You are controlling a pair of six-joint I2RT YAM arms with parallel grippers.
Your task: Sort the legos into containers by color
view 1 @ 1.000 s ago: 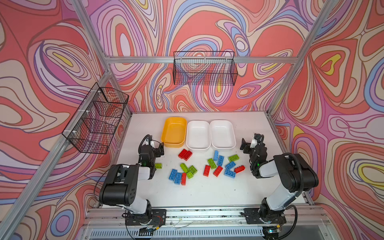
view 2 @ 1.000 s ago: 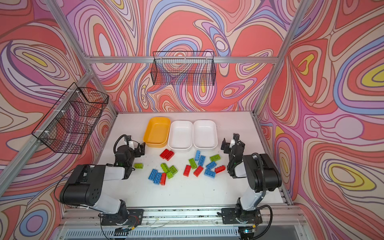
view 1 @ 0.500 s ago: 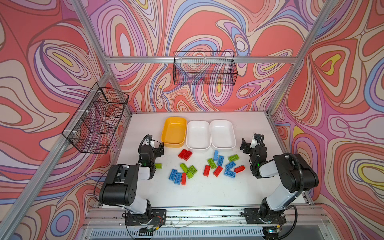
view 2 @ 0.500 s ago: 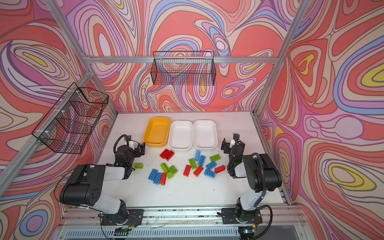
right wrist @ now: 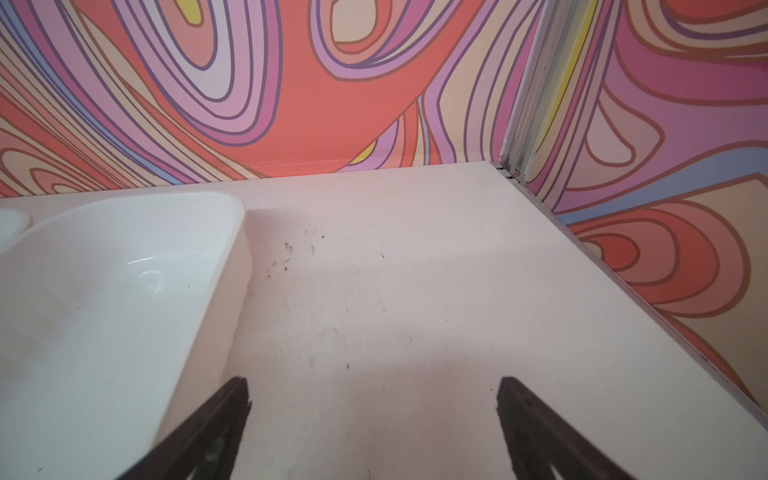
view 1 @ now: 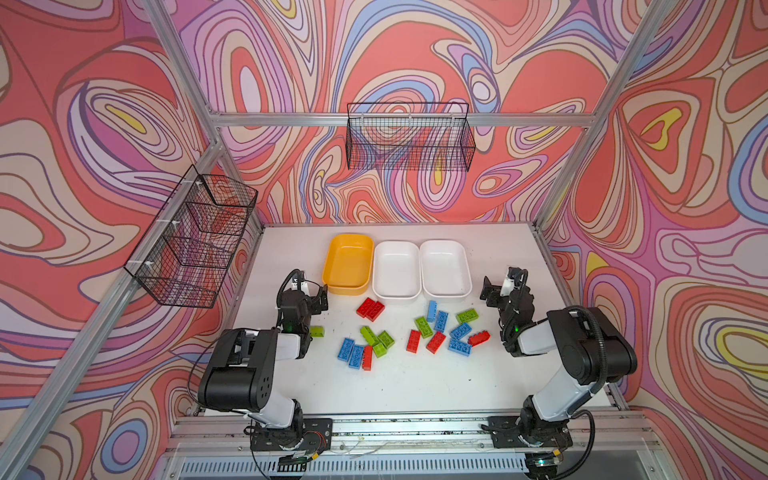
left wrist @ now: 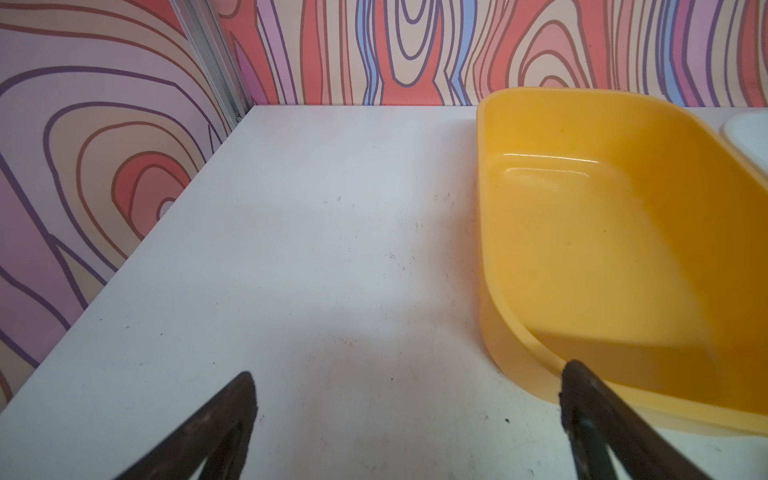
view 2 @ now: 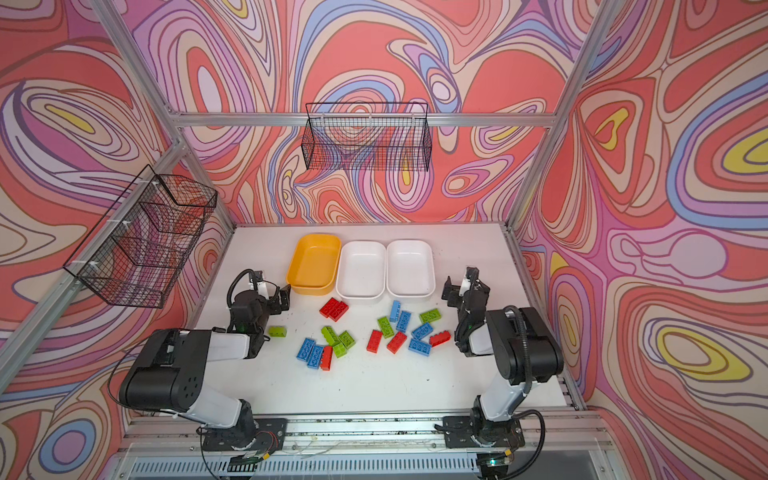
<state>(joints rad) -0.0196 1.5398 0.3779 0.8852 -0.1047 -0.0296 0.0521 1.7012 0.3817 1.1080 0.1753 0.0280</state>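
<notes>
Both arms low over the table [view 1: 415, 386], nothing held. Left gripper [view 1: 308, 296] at ~10 o'clock from table centre, jaws spread wide over bare surface, just beside the near corner of the yellow tub [view 1: 348, 262]. In the left wrist view one finger [left wrist: 590, 415] overlaps the tub's rim; can't tell if it touches. Right gripper [view 1: 500, 286] at ~2 o'clock, also wide open, just beside the right white tub [view 1: 444, 268]; in the right wrist view one finger [right wrist: 228, 415] sits in front of that tub's corner. Tubs in a row at 12 o'clock: yellow, middle white tub [view 1: 396, 270], right white, side by side, all empty. Legos [view 1: 424, 326] all loose on the table around centre, none sorted yet. Red pair [view 1: 370, 309] at ~10-11 o'clock of the pile, near the tub fronts. Lone green brick [view 1: 317, 331] at 9 o'clock, right next to the left arm. Blue pair [view 1: 351, 352] with a red and some greens at 7 o'clock. Mixed red/blue/green bunch at 3 o'clock, with the outermost red brick [view 1: 478, 338] nearest the right arm.
</notes>
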